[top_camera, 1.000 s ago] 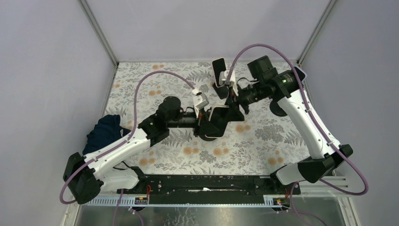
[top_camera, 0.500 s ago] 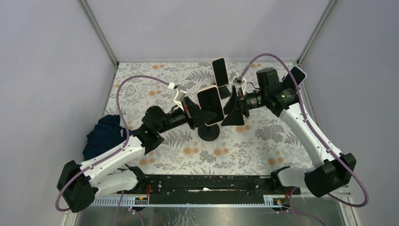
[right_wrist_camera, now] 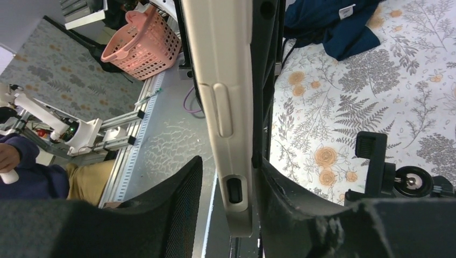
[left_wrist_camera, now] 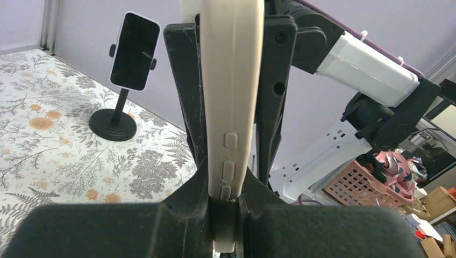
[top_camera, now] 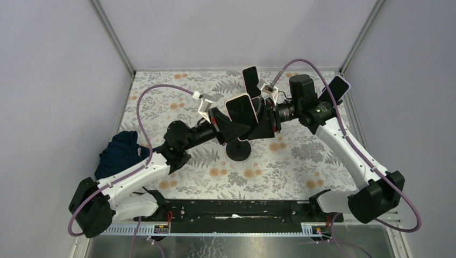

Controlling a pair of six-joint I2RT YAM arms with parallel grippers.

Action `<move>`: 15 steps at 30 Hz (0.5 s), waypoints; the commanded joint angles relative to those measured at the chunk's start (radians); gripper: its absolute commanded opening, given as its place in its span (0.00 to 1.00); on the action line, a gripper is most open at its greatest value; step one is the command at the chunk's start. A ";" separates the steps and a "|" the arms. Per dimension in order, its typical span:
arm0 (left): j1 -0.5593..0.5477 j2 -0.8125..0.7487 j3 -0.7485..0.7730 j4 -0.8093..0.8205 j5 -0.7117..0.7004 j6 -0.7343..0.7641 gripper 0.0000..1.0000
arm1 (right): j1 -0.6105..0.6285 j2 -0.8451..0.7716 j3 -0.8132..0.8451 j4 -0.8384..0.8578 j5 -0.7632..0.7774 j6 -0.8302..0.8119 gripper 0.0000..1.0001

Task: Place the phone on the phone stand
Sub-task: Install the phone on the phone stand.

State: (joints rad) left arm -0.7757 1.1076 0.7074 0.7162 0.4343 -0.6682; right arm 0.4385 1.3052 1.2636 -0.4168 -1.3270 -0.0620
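A phone (top_camera: 239, 109) in a cream case is held upright, above the black phone stand (top_camera: 238, 151) on the floral mat. My left gripper (top_camera: 232, 124) is shut on the phone's lower end; in the left wrist view the cream edge (left_wrist_camera: 228, 107) runs up between my fingers (left_wrist_camera: 185, 80). My right gripper (top_camera: 265, 121) reaches in from the right and straddles the same phone (right_wrist_camera: 223, 107). One finger (right_wrist_camera: 279, 188) lies against the case, and the other finger (right_wrist_camera: 180, 209) stands off it with a gap. The stand's black clamp (right_wrist_camera: 371, 156) shows beside it.
Two other stands with phones are here: one at the back centre (top_camera: 250, 80) (left_wrist_camera: 134, 51), one at the back right (top_camera: 337, 86). A dark blue cloth (top_camera: 119, 153) (right_wrist_camera: 333, 27) lies at the mat's left edge. Frame posts stand at the back corners.
My left gripper lifted the phone higher above the stand. My right gripper moved only a little and now straddles the phone, its jaws narrower than half a second ago.
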 commanded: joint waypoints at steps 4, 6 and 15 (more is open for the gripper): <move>0.004 -0.006 0.022 0.154 -0.002 -0.030 0.00 | 0.015 -0.004 -0.007 0.069 -0.076 0.044 0.24; 0.005 -0.010 0.023 0.151 -0.003 -0.031 0.06 | 0.018 -0.004 -0.010 0.066 -0.073 0.040 0.12; 0.189 -0.048 0.187 -0.136 0.211 -0.032 0.78 | 0.019 -0.014 0.002 -0.008 -0.054 -0.031 0.00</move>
State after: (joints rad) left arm -0.6777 1.0878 0.7628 0.7120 0.5129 -0.7074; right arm 0.4480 1.3071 1.2469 -0.3939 -1.3476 -0.0498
